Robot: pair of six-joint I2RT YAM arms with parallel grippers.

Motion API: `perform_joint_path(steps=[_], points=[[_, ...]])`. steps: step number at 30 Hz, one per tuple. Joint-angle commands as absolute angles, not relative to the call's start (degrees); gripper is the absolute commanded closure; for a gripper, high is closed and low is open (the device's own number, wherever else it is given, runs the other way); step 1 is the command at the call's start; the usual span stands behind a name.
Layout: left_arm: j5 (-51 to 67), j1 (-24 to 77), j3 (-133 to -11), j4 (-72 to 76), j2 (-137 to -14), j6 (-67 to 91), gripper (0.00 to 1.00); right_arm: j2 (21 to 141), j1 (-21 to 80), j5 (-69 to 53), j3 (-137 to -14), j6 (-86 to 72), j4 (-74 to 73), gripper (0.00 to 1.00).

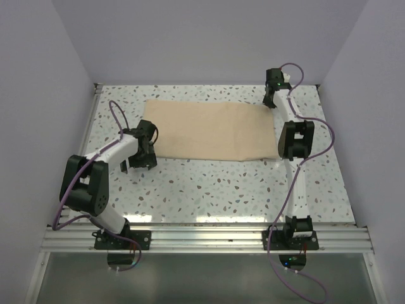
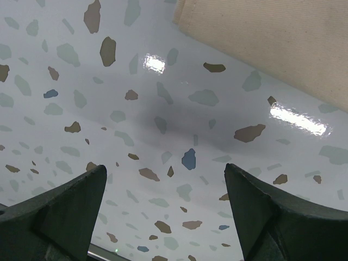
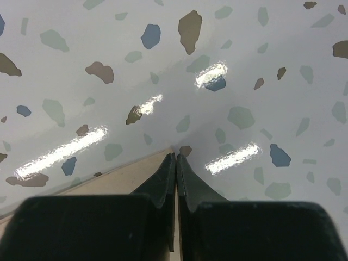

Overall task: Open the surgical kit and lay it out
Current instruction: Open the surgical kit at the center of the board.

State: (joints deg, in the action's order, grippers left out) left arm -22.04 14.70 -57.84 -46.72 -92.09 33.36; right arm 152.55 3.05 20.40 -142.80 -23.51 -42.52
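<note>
1. Over on the left, the left gripper (image 1: 149, 134) is sitting low just beside the near-left corner of the cloth wrap (image 1: 212, 130). The overhead view is showing its jaws. Its wrist view is showing them plainly: dark, wedge-shaped fingers (image 2: 60, 212) standing wide apart, with only tabletop between them.
2. In the middle, the wrap is lying flat as a beige rectangle, matt and finely woven, on the table (image 1: 209, 190), which is glossy, pale and speckled with brown, blue and grey chips.
3. On the right, the right gripper (image 1: 271, 100) is reaching down at the wrap's far-right corner. Only its wrist view is showing the jaws pressed together, their tips right at the cloth's edge (image 3: 119, 176). Whether fabric is caught between them I cannot tell.
</note>
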Motion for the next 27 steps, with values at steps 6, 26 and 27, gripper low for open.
perform_joint_path(steps=[6, 26, 27], points=[[-22.1, 14.9, -57.6, -45.3, -90.3, 32.8, 0.07, 143.6, 4.0, 19.2, -140.8, -23.9, -42.0, 1.0], [-22.2, 14.9, -67.1, -49.4, -88.3, 31.5, 0.03, 128.8, 13.7, 18.3, -125.0, -22.8, -43.6, 1.0], [-22.2, 14.9, -67.4, -49.6, -88.2, 31.5, 0.03, 128.6, 13.7, 17.8, -124.3, -23.5, -44.1, 1.0]])
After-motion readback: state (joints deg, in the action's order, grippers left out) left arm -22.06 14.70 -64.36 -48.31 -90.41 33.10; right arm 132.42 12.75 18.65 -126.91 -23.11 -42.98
